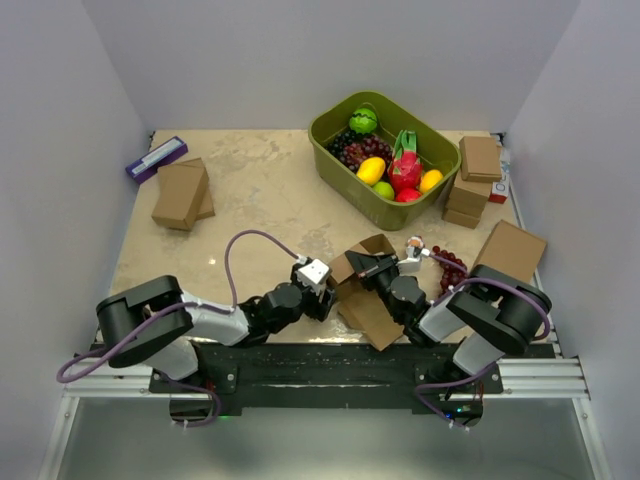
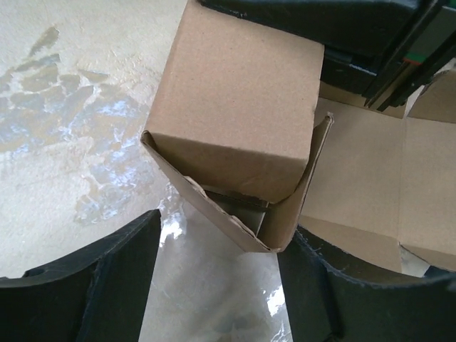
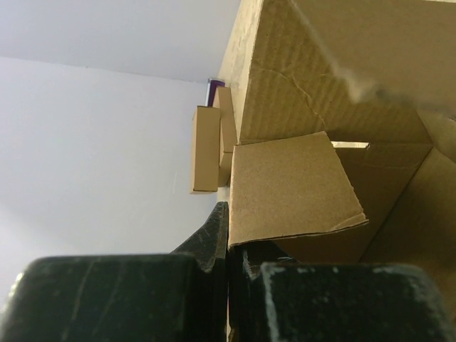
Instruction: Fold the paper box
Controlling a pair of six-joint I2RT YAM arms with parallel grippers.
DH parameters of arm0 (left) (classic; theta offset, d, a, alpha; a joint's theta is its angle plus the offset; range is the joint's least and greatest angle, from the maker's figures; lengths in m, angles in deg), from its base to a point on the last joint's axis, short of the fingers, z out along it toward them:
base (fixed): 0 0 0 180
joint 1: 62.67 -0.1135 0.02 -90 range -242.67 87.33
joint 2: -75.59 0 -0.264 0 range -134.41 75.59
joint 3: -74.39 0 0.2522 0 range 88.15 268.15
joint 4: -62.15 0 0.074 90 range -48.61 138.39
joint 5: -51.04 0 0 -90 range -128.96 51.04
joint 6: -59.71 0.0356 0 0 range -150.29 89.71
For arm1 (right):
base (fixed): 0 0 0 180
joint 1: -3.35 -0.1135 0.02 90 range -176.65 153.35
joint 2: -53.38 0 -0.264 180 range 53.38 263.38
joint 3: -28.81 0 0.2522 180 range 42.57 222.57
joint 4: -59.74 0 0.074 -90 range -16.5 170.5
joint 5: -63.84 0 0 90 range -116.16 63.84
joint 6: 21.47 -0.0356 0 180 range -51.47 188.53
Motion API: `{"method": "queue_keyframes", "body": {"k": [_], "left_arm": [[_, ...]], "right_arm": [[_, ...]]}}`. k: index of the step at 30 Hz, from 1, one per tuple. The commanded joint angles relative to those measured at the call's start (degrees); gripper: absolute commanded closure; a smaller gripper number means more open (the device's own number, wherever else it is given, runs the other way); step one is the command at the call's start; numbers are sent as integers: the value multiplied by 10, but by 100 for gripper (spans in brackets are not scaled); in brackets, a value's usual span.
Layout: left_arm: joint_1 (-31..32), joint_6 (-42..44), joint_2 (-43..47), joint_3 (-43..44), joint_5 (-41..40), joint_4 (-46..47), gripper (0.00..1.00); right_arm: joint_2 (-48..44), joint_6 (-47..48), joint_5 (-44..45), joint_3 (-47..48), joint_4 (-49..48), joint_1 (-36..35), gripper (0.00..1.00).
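Currently the right pincer is sitting with its fingers pressed together, clamping a thin flap of the paper box. The cardboard edge is running down between the two fingers. The left pincer is standing apart, with its fingers straddling a folded corner of the box and not visibly squeezing it. In the left wrist view one panel is standing up as a wall and a side flap is angling around the corner. The rest of the sheet is lying open to the right.

In the top view the half-folded box is sitting on the surface near the front edge, between the two arms. Both pincers are meeting at it, left one on its left side and right one at its upper part.

- A loose bunch of dark grapes is lying just beside the right arm.
- A flat brown box is lying near the right edge.
- A stack of small brown boxes is standing behind the flat one.
- A green bin is holding fruit at back centre.
- Two more brown boxes are lying at back left, with a purple box just beside them.
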Motion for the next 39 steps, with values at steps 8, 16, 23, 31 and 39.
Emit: {"method": "queue_keyframes", "body": {"k": [8, 16, 23, 31, 39], "left_arm": [[15, -73, -59, 71, -62, 44, 35], [31, -104, -64, 89, -188, -8, 40], [48, -61, -93, 107, -291, -3, 49], [59, -10, -110, 109, -350, 42, 62], [56, -16, -81, 109, -331, -2, 77]], "right_arm": [[2, -5, 29, -4, -19, -7, 100], [-21, -30, 51, -15, 22, -11, 100], [-92, -63, 77, -2, 158, -19, 100], [-195, -58, 84, 26, 326, -19, 83], [-277, -12, 41, 30, 381, -19, 31]]}}
